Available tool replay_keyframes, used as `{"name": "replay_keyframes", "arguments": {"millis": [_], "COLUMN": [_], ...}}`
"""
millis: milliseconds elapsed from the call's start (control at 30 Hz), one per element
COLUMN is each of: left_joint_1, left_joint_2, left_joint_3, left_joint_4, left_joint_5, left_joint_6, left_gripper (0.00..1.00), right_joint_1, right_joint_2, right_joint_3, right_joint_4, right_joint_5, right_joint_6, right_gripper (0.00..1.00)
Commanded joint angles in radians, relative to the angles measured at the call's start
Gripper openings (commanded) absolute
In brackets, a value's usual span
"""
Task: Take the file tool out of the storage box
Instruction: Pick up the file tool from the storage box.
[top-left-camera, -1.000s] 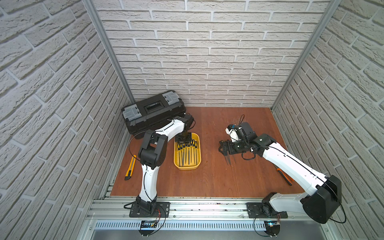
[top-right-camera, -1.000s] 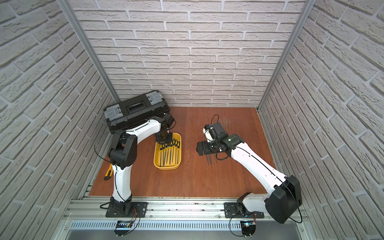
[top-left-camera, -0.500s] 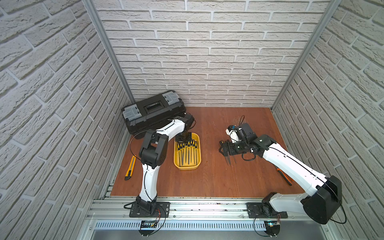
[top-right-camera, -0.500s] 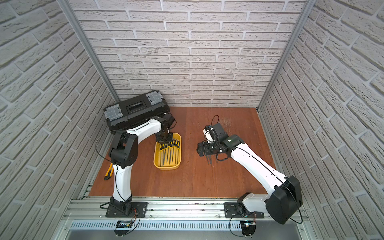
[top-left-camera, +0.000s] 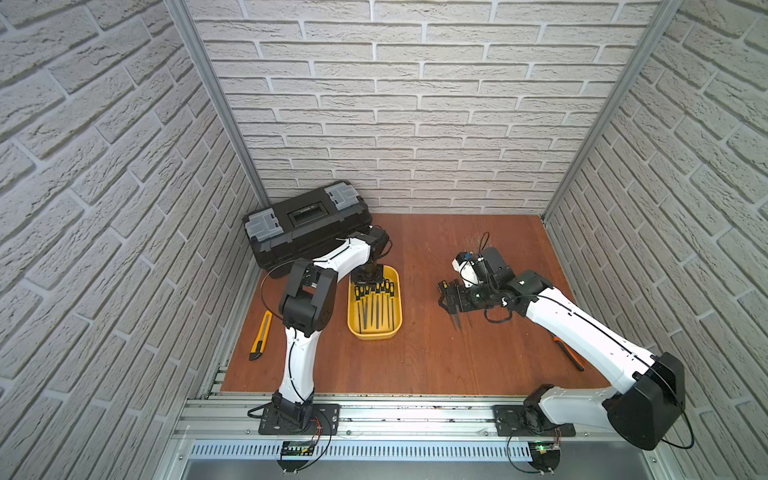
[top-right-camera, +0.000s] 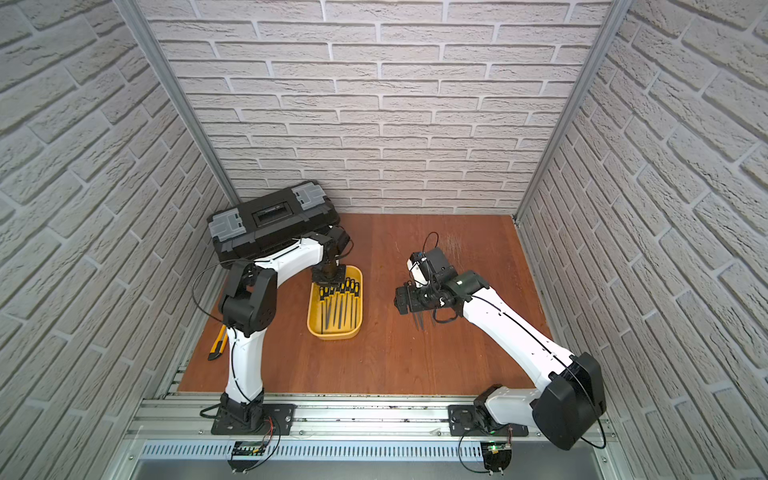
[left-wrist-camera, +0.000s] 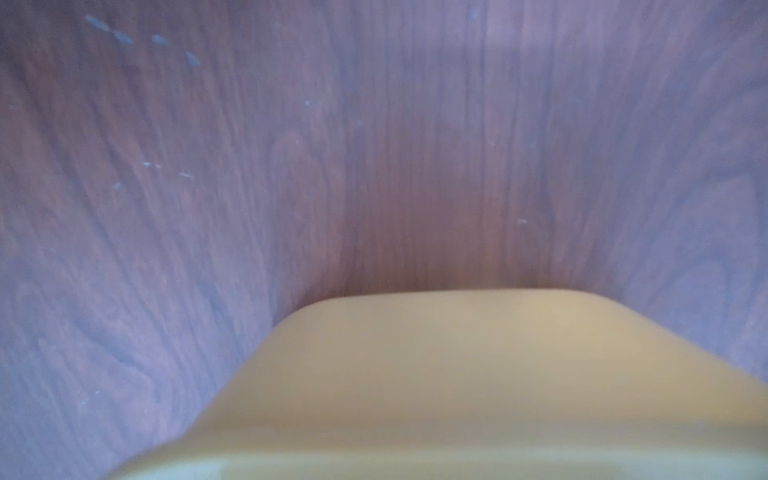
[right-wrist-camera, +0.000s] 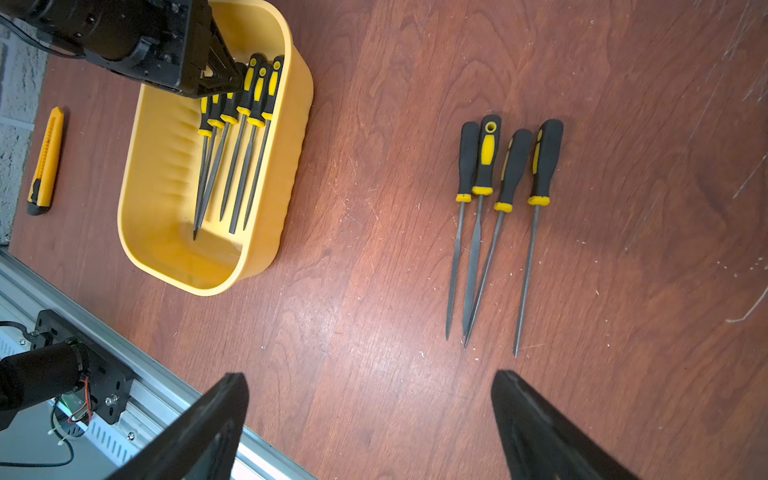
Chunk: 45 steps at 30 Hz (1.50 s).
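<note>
The yellow storage box (top-left-camera: 374, 334) (top-right-camera: 334, 334) (right-wrist-camera: 266, 208) sits left of centre on the wooden table, with several black-and-yellow file tools (right-wrist-camera: 237, 145) lying side by side in it. My left gripper (top-left-camera: 368, 278) (top-right-camera: 328, 277) (right-wrist-camera: 237, 79) reaches down into the box's far end, its fingers drawn together on the handle end of one file. The left wrist view is a blur of the box's yellow wall (left-wrist-camera: 457, 374) and wood. My right gripper (right-wrist-camera: 370, 374) (top-left-camera: 451, 297) hangs open over the table, beside several more files (right-wrist-camera: 490, 187) (top-left-camera: 459, 322) lying there.
A black toolbox with grey latches (top-left-camera: 307, 226) stands at the back left, behind the left arm. A yellow utility knife (top-left-camera: 261, 334) (right-wrist-camera: 45, 162) lies by the left edge. An orange-handled tool (top-left-camera: 569, 353) lies under the right arm. An aluminium rail runs along the front.
</note>
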Motion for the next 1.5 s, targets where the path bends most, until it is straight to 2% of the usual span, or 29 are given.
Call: {"name": "replay_keyframes", "arguments": {"millis": [0,300,700,1100,1467], "left_joint_1": [-0.004,-0.006,-0.004,-0.003,0.012], "left_joint_2": [0.048,0.059,0.053,-0.083,-0.211], "left_joint_3": [0.011,0.007,-0.003,0.040,0.053], "left_joint_4": [-0.021,-0.021,-0.018,-0.043,-0.013], "left_joint_5": [-0.015,-0.018,-0.009,0.045,0.156], "left_joint_6": [0.012,0.017,0.018,0.011,-0.016], "left_gripper": [0.26,0.26,0.16,0.14,0.13], "right_joint_1": [0.003,0.002,0.003,0.002,0.004], "right_joint_2": [-0.026,-0.028,-0.039,-0.033,-0.056], "right_joint_3": [-0.001,-0.003,-0.012,-0.026,-0.042], "right_joint_4": [0.007,0.006,0.005,0.037,0.073], "right_joint_5": [0.015,0.017,0.025,-0.010,-0.070], "right_joint_6": [-0.002,-0.004,-0.003,0.005,0.037], "right_gripper": [0.96,0.96,0.96,0.96,0.93]}}
